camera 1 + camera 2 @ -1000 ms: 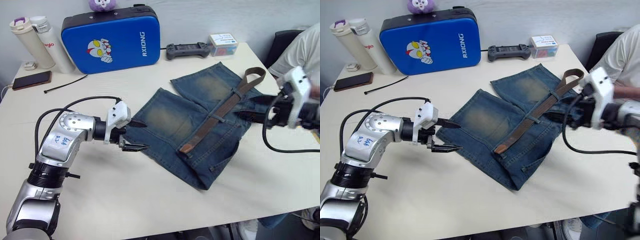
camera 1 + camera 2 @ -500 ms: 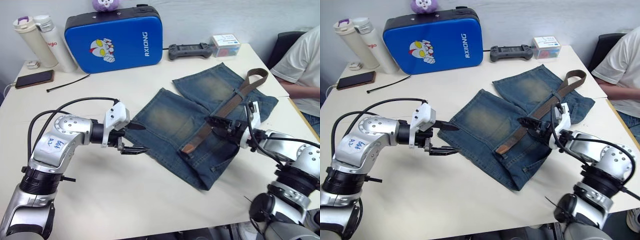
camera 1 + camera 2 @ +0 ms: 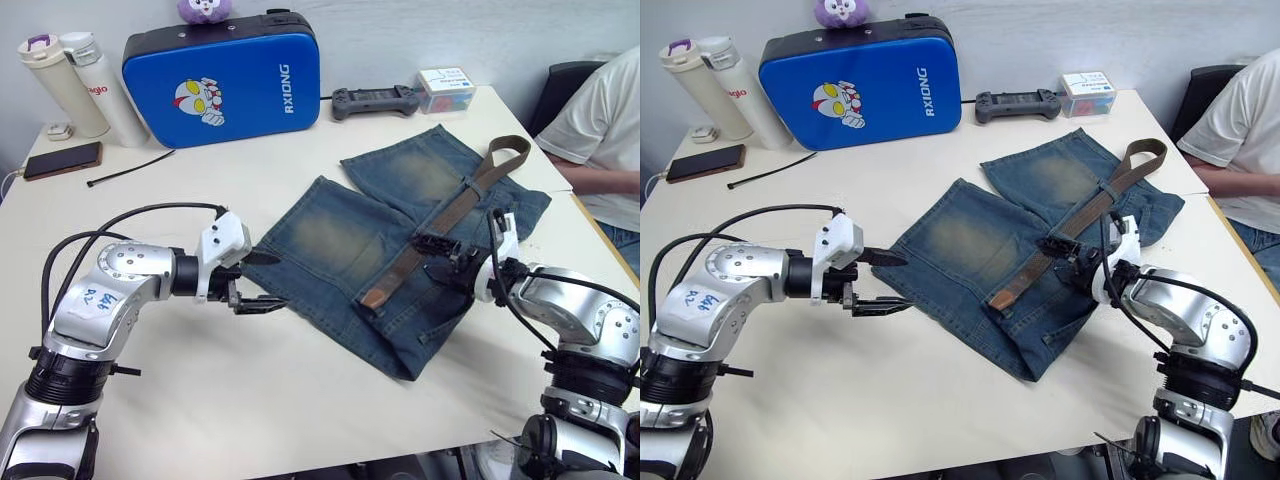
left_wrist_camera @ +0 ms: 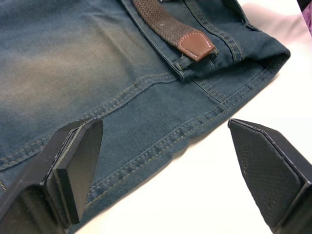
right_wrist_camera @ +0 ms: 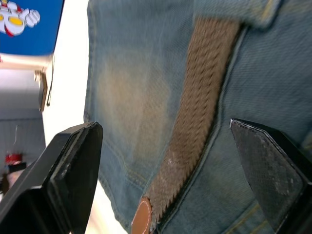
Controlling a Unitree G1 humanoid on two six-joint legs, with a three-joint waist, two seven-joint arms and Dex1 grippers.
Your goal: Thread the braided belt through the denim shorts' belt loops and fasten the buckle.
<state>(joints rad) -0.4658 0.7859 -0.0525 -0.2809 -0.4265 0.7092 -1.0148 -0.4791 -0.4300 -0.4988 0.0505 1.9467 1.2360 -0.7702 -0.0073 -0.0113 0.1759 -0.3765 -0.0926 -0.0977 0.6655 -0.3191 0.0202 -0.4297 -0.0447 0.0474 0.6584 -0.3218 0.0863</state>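
Presently, faded blue denim shorts (image 3: 400, 250) lie flat on the table, dark-brown braided belt (image 3: 440, 225) across their waistband. I hold my right gripper (image 3: 433, 253) spread wide over the belt, left gripper (image 3: 262, 280) open at the hem, probably to steady it.

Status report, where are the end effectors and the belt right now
Both end effectors open: left at shorts' hem edge, right over the braided belt. Belt lies along the waistband, tan tip free, unfastened. Nothing blocking.
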